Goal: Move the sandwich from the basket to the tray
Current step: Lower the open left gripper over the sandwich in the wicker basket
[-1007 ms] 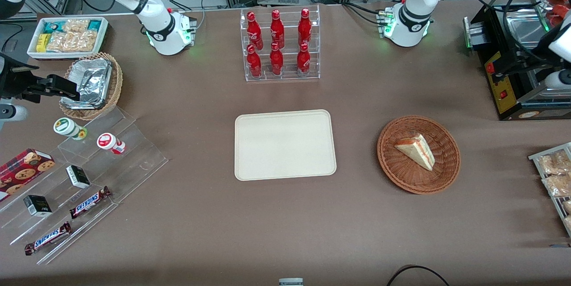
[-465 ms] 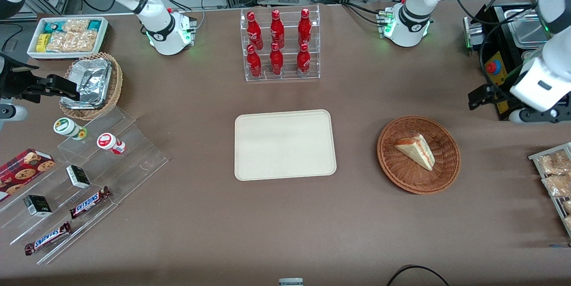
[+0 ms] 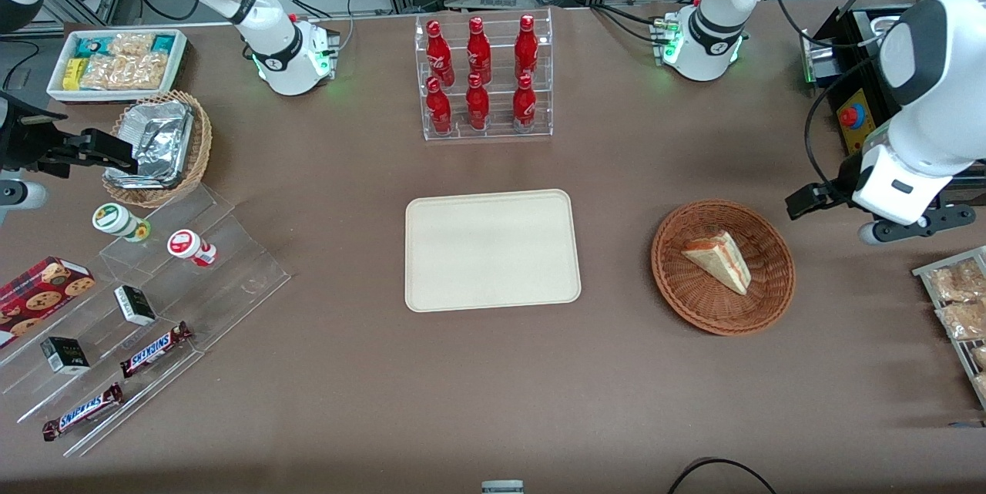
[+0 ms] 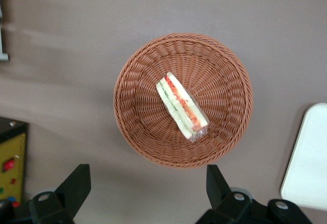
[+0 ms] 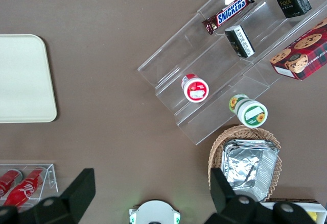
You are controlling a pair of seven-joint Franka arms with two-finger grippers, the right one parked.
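The sandwich (image 3: 718, 259), a pale wedge with a red-orange and green filling stripe, lies in the round reddish-brown wicker basket (image 3: 685, 297). Both show in the left wrist view, the sandwich (image 4: 181, 106) near the middle of the basket (image 4: 135, 127). The cream-beige tray (image 3: 493, 250) lies flat beside the basket, toward the parked arm's end, with nothing on it. One of its corners (image 4: 309, 157) shows in the left wrist view. My left gripper (image 3: 840, 209) hangs high above the table beside the basket, toward the working arm's end. It (image 4: 145, 193) is open wide and holds nothing.
A clear rack of red bottles (image 3: 481, 78) stands farther from the front camera than the tray. A black machine with a yellow panel (image 3: 866, 132) stands near the left arm. Snack packets (image 3: 959, 301) lie at the working arm's end. Clear display steps with snacks (image 3: 154, 309) stand at the parked arm's end.
My left arm has swung in from the working arm's end of the table and come down toward the basket. The sandwich, basket and tray have not moved.
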